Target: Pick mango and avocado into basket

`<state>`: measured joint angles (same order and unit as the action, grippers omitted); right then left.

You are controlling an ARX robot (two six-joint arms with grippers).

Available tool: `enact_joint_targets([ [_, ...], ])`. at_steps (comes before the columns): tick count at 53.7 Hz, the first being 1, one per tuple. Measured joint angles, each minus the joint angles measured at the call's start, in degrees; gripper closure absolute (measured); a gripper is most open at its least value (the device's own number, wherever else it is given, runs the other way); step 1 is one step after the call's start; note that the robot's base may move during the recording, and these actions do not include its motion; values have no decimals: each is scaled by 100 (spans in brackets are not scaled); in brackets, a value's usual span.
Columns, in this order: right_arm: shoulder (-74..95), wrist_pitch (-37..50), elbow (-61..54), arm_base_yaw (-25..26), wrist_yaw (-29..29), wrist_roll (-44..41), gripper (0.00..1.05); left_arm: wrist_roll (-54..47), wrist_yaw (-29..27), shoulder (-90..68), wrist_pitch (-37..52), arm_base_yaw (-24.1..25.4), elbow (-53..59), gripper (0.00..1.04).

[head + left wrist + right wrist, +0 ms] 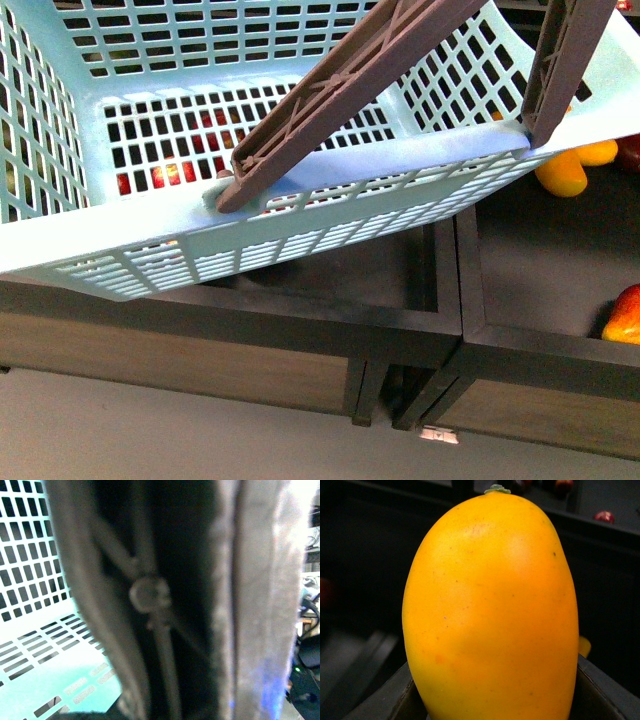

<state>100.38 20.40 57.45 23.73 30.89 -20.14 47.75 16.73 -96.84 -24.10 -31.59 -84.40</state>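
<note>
Dark wooden bins hold yellow fruit (in the right compartment).

Front cam looks down, v. close over basket rim. L wrist cam pressed vs. its handle, blurred. R wrist cam filled by mango.

A smooth oblong yellow-orange mango fills most of the view. Its skin is glossy with a few tiny dark specks, and a small green stem nub sits at 1 end. The right gripper has its 2 dark grey fingers set against the fruit's flanks. Behind is a dark black compartment, with small red fruits blurred far off.
</note>
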Motion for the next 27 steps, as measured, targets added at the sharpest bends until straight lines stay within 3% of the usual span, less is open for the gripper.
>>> enact_joint_targets([
  [14, -1178, 350, -619, -376, 48, 713, 43, 0, 0, 0, 0, -2, 0, 91],
  [27, -1860, 678, -994, -1154, -74, 1303, 43, -2, 0, 0, 0, -2, 0, 91],
])
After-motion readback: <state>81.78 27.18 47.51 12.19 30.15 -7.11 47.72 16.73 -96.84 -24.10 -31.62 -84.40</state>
